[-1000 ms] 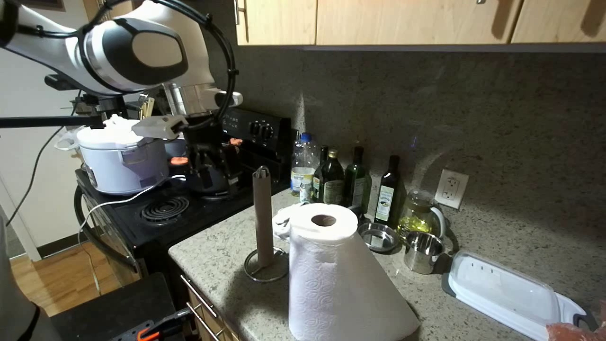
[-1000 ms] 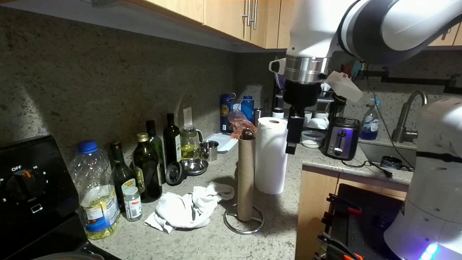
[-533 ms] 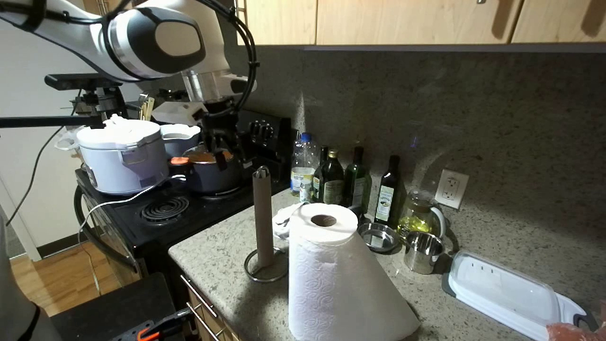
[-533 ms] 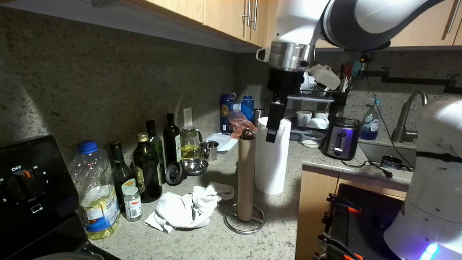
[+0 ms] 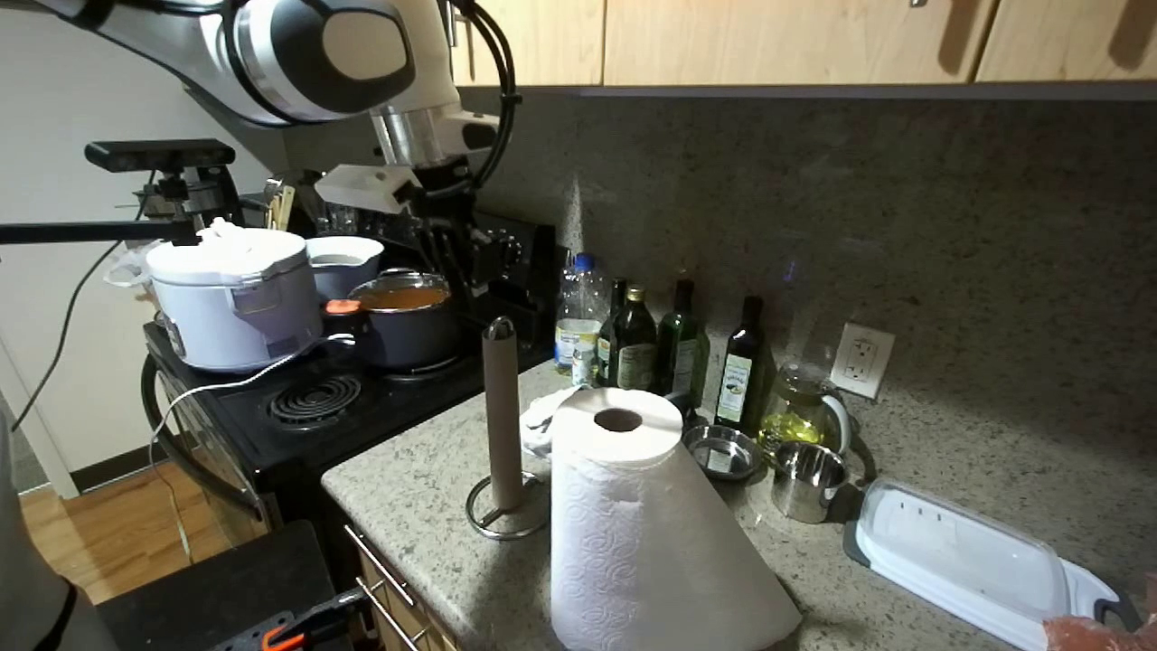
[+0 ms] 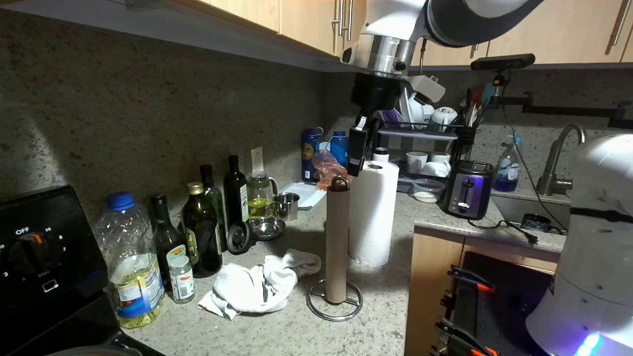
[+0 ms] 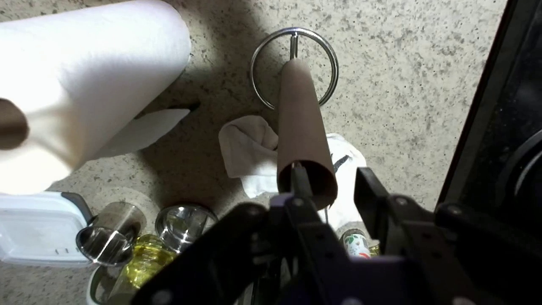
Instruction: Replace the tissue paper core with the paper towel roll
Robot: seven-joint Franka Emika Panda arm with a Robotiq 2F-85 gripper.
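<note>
Reaching high over the countertop (image 5: 425, 452), the arm (image 5: 352, 54) is pointing its last link downward, leaning somewhat off vertical in both exterior views, black cables (image 5: 510, 98) arching beside it in an exterior view. The pincer (image 7: 334, 186) is hanging fingers-down, its two fingers standing apart with a plain gap between them, gripping nothing. Whether this is its full spread: cannot tell.

Tissue paper core (image 6: 337, 247) is standing upright below the pincer, sleeved around a metal rod (image 5: 499, 327), the rod's tip showing at the mouth. In the wrist view one finger is overlapping that hollow mouth while its partner is lying off to the right, beyond the rim. In both exterior views the fingertips are showing above the core's top and aside from it, a gap between.

Rod's ring base (image 7: 294, 45) is resting on the countertop, well below the pincer. Paper towel roll (image 5: 606, 533) is standing upright on the countertop, lower than the pincer and off to its side, near the core; loose sheet is flaring outward from it. White cloth (image 6: 257, 289) is lying crumpled on the countertop under the pincer's level, beside the ring base. Dark bottles (image 6: 203, 247) are standing farther from the pincer, toward the backsplash (image 6: 198, 99).
</note>
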